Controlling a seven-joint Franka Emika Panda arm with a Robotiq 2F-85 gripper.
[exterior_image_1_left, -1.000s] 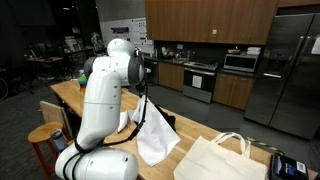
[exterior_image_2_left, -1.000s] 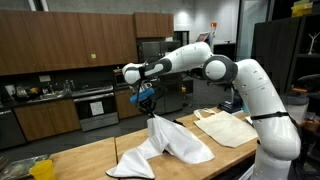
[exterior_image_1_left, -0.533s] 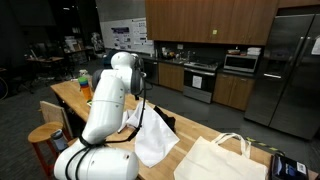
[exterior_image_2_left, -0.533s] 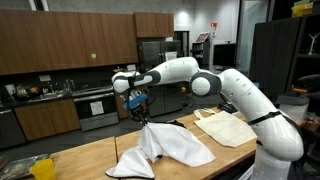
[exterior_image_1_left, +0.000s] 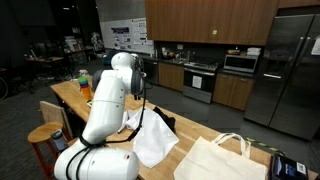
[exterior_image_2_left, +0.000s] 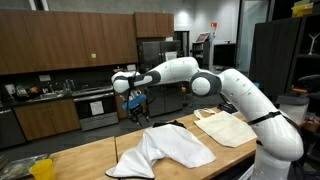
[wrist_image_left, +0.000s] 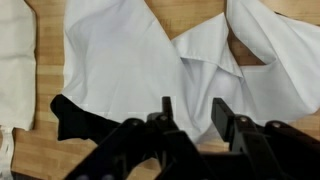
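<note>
above the wooden bench (exterior_image_2_left: 95, 155), in an exterior view, the pincer (exterior_image_2_left: 135, 110) hangs clear over one white cloth (exterior_image_2_left: 165, 150), which lies heaped on the boards with nothing gripping it; one cream bag (exterior_image_2_left: 225, 127) lies flat near it. from behind the arm, in an exterior view, the cloth (exterior_image_1_left: 150, 138) is draped against one dark thing (exterior_image_1_left: 166, 122), the bag (exterior_image_1_left: 215, 160) is just beside it, and the pincer is mostly hidden. in the wrist view the two fingers (wrist_image_left: 165, 112) stand partly apart and empty, with the cloth (wrist_image_left: 130, 60) spread below them and the dark thing (wrist_image_left: 68, 115) showing at its edge. the step in hand looks like the release of the cloth onto the bench. a next move calls for rising clear, or for widening the jaws over a fold before coming down.
</note>
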